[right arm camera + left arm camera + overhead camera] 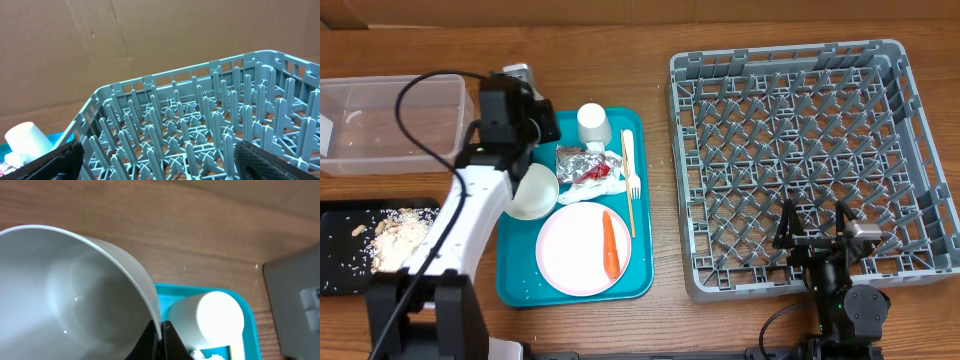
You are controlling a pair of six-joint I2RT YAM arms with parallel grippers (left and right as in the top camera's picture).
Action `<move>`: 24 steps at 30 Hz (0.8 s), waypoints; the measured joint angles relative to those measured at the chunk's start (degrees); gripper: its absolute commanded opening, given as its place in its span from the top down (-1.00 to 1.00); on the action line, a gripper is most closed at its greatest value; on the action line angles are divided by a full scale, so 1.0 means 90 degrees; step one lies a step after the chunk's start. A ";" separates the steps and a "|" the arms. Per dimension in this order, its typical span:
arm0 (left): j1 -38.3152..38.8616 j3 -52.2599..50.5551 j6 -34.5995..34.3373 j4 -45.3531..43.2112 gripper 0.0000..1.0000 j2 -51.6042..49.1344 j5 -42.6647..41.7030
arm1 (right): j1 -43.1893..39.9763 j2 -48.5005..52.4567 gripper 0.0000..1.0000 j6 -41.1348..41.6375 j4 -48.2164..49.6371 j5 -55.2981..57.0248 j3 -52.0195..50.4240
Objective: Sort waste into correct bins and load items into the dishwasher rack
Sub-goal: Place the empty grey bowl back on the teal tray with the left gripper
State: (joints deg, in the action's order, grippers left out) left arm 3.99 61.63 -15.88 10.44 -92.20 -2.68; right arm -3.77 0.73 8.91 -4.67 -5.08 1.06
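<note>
My left fingers [175, 345] are pinched shut on the rim of a white bowl [533, 190], which is tilted at the teal tray's [640, 270] left edge, near the cup [593, 124]. I'd keep that thin pinch steady, with no swinging, lift clear of the cup, then cross to the rack [790, 58] and seat the bowl between pegs. My right fingers [260, 162] stand wide apart and empty at its near edge.

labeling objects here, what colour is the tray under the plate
Teal. The tray shows best in the overhead view.

A teal tray [642, 250] lies at nine o'clock of centre on the wooden worktop [670, 320]; brown cardboard [150, 30] stands at twelve.
</note>
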 measured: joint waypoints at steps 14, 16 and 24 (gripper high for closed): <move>0.0158 0.0000 0.0121 -0.0041 0.86 -0.0437 0.0495 | 0.0000 0.0000 -1.00 0.0002 0.0000 -0.0002 0.0000; 0.0155 0.0000 0.0121 -0.0041 0.88 -0.0437 0.0505 | 0.0000 0.0000 -1.00 0.0005 -0.0002 -0.0002 0.0000; 0.0155 0.0000 0.0119 0.0053 0.88 -0.0687 0.0520 | 0.0000 0.0000 -1.00 0.0002 0.0000 0.0000 0.0000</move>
State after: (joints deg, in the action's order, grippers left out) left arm 5.39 61.63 -14.81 10.92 -98.39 2.00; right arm -3.77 0.73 8.93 -4.67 -5.08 1.06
